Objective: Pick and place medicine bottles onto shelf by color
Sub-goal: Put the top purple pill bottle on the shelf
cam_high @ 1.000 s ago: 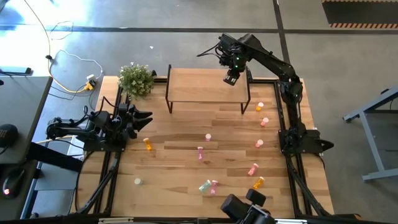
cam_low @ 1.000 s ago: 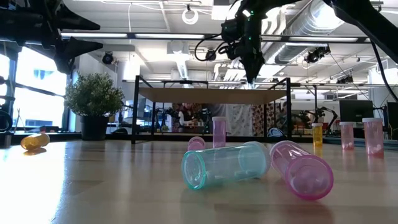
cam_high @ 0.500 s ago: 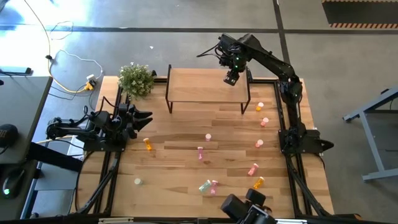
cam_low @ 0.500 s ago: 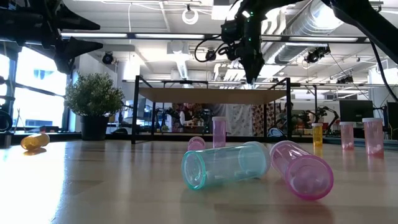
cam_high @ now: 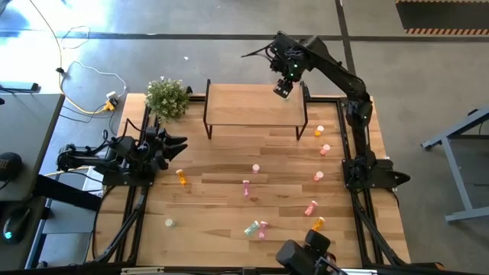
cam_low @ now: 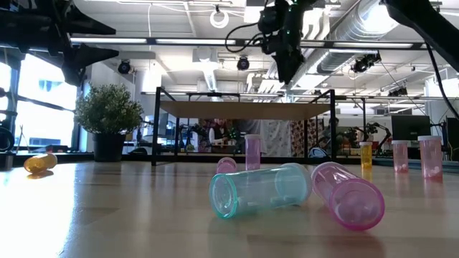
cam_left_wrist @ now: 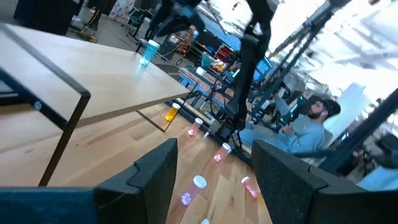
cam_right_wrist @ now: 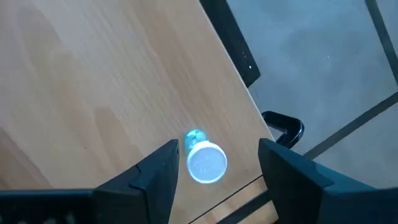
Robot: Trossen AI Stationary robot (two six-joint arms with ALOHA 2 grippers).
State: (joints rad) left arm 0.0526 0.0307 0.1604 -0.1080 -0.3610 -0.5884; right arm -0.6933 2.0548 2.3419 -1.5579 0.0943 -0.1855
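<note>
A green medicine bottle (cam_right_wrist: 205,163) with a pale cap stands upright on the shelf (cam_high: 244,107), near its far right corner; the left wrist view shows the same bottle (cam_left_wrist: 147,51). My right gripper (cam_high: 282,89) hangs open straight above it, fingers pointing down and standing either side of it without touching. More medicine bottles in pink, orange and pale red lie or stand on the table, among them a green one (cam_low: 259,190) and a pink one (cam_low: 349,195) on their sides near the front edge. My left gripper (cam_high: 174,145) waits open at the table's left side.
A potted plant (cam_high: 166,98) stands at the far left corner, beside the shelf. An orange bottle (cam_high: 182,177) lies close to my left gripper. Three bottles (cam_high: 321,141) stand along the right edge. The shelf's black legs (cam_high: 208,122) reach down to the table.
My right gripper has risen from the shelf top and drawn slightly toward the table's far edge. The green bottle has stayed behind, standing on the shelf.
</note>
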